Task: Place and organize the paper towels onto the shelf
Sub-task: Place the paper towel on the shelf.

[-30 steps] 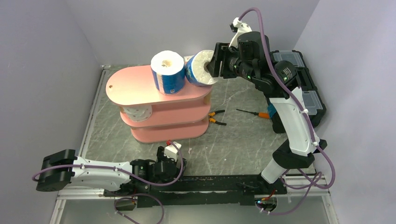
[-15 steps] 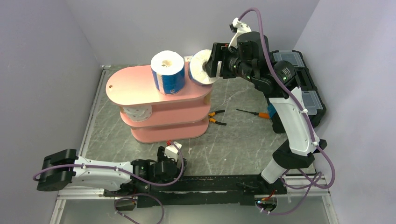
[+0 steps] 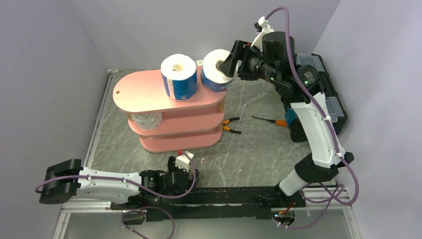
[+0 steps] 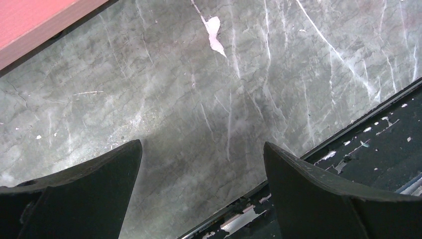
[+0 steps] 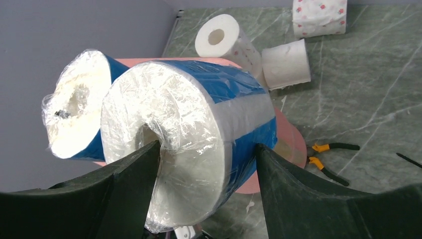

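Note:
The pink three-tier shelf (image 3: 144, 92) stands at the table's left middle. Two blue-wrapped paper towels stand on its top board: one upright in the middle (image 3: 179, 77), the other leaning at the right end (image 3: 216, 69). My right gripper (image 3: 230, 62) hovers at that right roll (image 5: 199, 109), open. Its fingers straddle the roll's end, one fingertip over the core, the other apart from the wrapper. A speckled white roll (image 3: 147, 120) lies on the middle tier. My left gripper (image 4: 202, 144) stands open and empty over bare table in front of the shelf.
Behind the shelf, a speckled roll (image 5: 224, 42), a plain white roll (image 5: 286, 64) and a speckled one (image 5: 319, 17) sit on the table. Orange-handled pliers (image 3: 230, 124) and a screwdriver (image 3: 271, 121) lie right of the shelf. A black toolbox (image 3: 323, 94) stands at the far right.
The right roll went from tilted in my right gripper to less tilted on the top board. The right jaws widened and the gripper turned a little. The left arm stayed still.

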Controlling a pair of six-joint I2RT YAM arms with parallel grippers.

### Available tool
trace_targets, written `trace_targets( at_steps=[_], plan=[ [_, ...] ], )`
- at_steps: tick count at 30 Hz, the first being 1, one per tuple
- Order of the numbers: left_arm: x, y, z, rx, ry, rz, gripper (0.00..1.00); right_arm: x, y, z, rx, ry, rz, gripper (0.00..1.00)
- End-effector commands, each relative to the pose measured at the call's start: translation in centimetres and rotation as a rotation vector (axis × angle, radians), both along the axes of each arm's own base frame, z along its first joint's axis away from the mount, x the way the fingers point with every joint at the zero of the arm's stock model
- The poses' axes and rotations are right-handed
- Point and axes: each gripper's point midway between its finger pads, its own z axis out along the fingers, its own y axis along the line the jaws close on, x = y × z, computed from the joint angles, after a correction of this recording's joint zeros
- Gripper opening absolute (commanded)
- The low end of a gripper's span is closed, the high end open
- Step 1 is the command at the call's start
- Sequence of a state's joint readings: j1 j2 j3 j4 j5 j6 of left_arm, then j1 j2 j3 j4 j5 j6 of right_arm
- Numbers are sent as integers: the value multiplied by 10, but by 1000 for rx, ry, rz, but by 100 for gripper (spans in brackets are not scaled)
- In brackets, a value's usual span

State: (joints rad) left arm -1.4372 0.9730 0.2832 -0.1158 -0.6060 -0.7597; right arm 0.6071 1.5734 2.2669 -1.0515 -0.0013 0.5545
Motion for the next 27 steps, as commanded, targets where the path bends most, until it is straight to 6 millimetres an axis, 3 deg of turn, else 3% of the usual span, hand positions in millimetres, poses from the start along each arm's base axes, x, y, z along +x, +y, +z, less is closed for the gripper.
trace_targets(
  at_steps=[1, 15, 27],
  plan=[
    [1, -14, 16, -68, -17, -9, 99, -4, 11, 11, 55, -8, 54, 73],
    [1, -13, 16, -66, -18, -8, 99, -4, 15, 7, 57, 4, 69, 81],
    [1, -14, 18, -64, -18, -11, 99, -22, -22, 51, 115, -180, -9, 94]
  ],
)
